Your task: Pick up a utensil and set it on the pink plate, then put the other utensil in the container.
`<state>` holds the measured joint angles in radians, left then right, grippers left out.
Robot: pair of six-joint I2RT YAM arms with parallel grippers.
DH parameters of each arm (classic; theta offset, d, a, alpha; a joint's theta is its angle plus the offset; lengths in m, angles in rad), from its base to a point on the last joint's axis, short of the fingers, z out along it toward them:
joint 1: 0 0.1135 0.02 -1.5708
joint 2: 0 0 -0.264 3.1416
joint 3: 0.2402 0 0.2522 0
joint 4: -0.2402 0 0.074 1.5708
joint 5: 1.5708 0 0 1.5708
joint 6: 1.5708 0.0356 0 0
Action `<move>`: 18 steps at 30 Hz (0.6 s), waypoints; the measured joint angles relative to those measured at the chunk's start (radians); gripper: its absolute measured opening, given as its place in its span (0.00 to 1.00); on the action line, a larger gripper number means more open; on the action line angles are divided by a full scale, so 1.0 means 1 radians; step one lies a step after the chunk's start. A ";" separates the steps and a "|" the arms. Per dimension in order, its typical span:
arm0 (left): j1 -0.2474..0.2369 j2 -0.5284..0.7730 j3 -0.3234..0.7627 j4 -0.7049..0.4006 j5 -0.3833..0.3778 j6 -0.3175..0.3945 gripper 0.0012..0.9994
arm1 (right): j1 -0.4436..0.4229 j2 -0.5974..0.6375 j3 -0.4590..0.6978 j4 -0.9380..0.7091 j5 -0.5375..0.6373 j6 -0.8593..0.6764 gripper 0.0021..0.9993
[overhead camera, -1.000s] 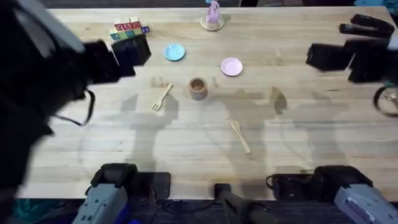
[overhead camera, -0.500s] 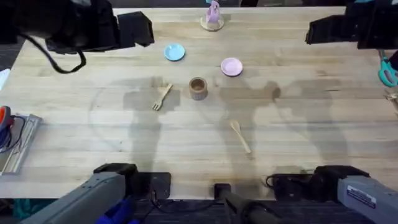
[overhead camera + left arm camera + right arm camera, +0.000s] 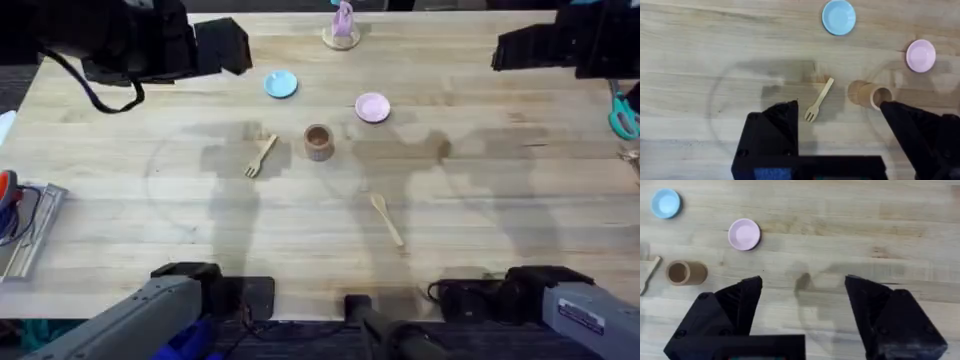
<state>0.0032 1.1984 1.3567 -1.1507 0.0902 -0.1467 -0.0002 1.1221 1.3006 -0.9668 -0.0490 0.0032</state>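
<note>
The wooden fork [image 3: 260, 156] [image 3: 819, 100] lies on the table left of the wooden container [image 3: 319, 142] [image 3: 869, 94] [image 3: 686, 273]. The pink plate [image 3: 372, 107] [image 3: 920, 55] [image 3: 744, 234] sits behind and right of the container. Nearer the front lies the wooden spoon [image 3: 387, 220]. My left gripper [image 3: 225, 47] [image 3: 840, 125] hovers high at the far left, open and holding nothing, with the fork between its fingers in its wrist view. High at the far right, my right gripper [image 3: 515, 48] [image 3: 802, 302] is open over bare table.
A light blue plate [image 3: 281, 84] [image 3: 839, 17] [image 3: 665, 203] lies behind the fork. A pink figure on a wooden disc [image 3: 342, 27] stands at the back edge. Tools [image 3: 20, 225] lie at the left edge, scissors [image 3: 622, 115] at the right edge.
Both arms now hold nearly still high over the table's back corners. The utensils, plates and container have not moved.
</note>
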 joint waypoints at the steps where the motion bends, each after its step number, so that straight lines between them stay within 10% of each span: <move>1: 0.000 0.000 0.000 0.008 0.000 0.000 0.99 | 0.000 0.000 0.000 0.000 0.000 0.000 1.00; 7: 0.000 0.000 0.000 0.014 0.018 0.029 0.99 | 0.000 0.000 0.000 0.000 0.000 0.000 1.00; 18: 0.000 0.058 0.000 -0.025 0.031 0.311 0.99 | 0.000 0.000 0.000 0.000 0.000 -0.017 1.00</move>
<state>0.0032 1.2563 1.3567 -1.1754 0.1209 0.1641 -0.0002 1.1221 1.3006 -0.9666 -0.0486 -0.0138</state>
